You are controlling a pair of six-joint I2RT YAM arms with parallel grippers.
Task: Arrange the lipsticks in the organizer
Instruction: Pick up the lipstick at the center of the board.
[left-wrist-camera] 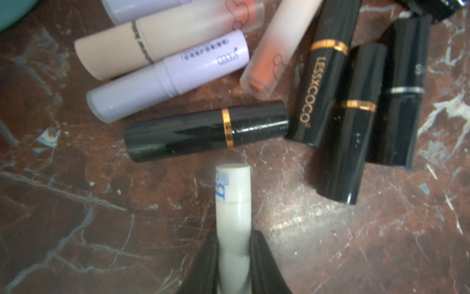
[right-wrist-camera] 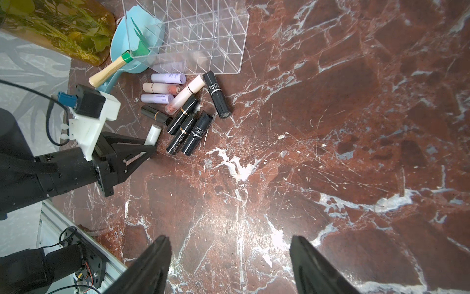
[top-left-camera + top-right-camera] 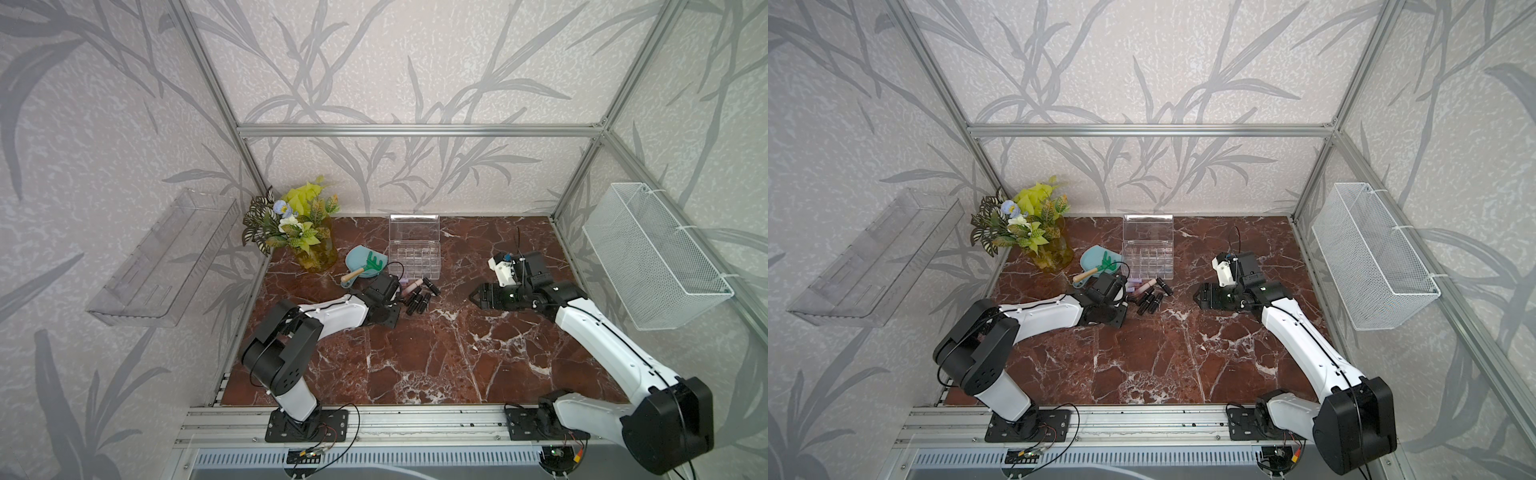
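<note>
The left gripper (image 1: 235, 250) is clamped on a white lipstick (image 1: 233, 193). Its two black fingers press the tube's lower half from either side. The tube's flat free end points at a black tube with a gold band (image 1: 207, 131) lying crosswise, and stops just short of it. Whether the white lipstick is clear of the marble tabletop (image 3: 415, 353) I cannot tell. The other lipsticks (image 2: 183, 107) lie in a loose heap just beyond: two lilac tubes (image 2: 157, 98), a beige one (image 2: 155, 87), a pale pink one with a coral end (image 2: 188, 94) and several black ones (image 2: 194, 135), some touching side by side. Just past the heap stands the clear organizer (image 3: 414, 259), its lid (image 3: 414, 228) raised upright. A teal scoop (image 3: 356, 255) with a green rake (image 3: 376, 262) on it lies just beside the organizer, toward a yellow vase of foliage (image 3: 320, 253). The right gripper (image 2: 229, 239) hangs over bare marble with its jaws wide apart, holding nothing, well apart from the heap.
</note>
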